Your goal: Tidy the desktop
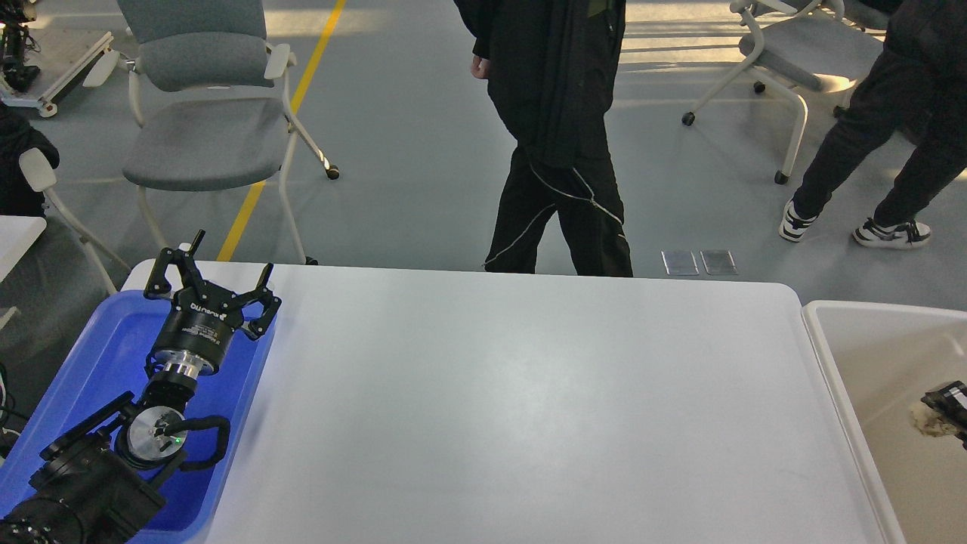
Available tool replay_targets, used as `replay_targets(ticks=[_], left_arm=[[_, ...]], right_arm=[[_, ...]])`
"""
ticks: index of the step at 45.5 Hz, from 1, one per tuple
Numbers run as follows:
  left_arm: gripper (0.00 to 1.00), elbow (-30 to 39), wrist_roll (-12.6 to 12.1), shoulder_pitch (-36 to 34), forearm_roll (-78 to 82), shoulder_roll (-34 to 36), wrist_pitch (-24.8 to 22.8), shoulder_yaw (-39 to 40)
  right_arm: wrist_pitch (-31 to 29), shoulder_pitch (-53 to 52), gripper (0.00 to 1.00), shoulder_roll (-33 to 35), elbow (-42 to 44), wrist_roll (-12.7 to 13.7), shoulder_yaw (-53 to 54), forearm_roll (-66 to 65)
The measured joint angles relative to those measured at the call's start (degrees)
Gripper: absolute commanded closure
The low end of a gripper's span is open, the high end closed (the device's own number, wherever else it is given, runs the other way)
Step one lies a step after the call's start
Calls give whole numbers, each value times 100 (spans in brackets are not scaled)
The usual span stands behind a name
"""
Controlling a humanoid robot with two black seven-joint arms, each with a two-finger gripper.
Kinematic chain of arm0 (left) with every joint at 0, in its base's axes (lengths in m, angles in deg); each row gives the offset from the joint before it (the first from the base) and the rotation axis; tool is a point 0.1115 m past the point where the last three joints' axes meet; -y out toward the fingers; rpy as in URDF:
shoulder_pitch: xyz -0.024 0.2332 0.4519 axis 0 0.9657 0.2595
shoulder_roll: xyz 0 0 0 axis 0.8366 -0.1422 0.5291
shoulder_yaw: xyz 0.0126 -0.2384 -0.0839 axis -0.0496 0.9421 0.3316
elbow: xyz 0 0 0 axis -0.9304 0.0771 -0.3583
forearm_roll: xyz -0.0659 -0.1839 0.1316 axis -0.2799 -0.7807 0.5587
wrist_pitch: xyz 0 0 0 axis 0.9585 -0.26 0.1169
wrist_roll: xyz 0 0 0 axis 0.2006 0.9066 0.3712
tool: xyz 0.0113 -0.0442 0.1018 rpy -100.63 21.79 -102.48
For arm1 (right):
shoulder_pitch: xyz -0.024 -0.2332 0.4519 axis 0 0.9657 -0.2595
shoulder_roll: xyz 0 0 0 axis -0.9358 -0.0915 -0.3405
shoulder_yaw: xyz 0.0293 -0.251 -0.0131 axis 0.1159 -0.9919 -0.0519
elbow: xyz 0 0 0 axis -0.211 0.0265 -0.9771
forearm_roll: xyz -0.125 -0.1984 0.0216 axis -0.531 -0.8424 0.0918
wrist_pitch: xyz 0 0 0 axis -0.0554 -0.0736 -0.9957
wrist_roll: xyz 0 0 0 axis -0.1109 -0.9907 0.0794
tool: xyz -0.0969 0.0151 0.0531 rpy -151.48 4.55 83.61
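The desktop (514, 393) is a large white tabletop with rounded corners, and its surface is bare. My left gripper (225, 263) is open and empty, hovering over the far end of the blue tray (98, 355) at the table's left edge. A black part (948, 399) at the right edge of the view, over the off-white bin (869, 355), looks like my right gripper. It is mostly cut off, so its fingers cannot be told apart. A crumpled beige scrap (928, 420) is held in it over the bin.
A person in black (555, 136) stands just behind the table's far edge. A second person (891, 128) is at the far right. A grey chair (204, 113) stands beyond the far left corner, and another chair (793, 53) is at the back right.
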Motion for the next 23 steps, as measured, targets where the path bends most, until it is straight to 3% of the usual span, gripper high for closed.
replay_targets(ticks=[11, 23], left_arm=[[0, 0, 0, 0, 0, 0, 0, 0], [0, 0, 0, -1, 1, 0, 0, -3]], right_arm=[[45, 89, 100, -910, 1289, 204, 2, 461], [332, 98, 100, -1361, 1853, 524, -5, 962]])
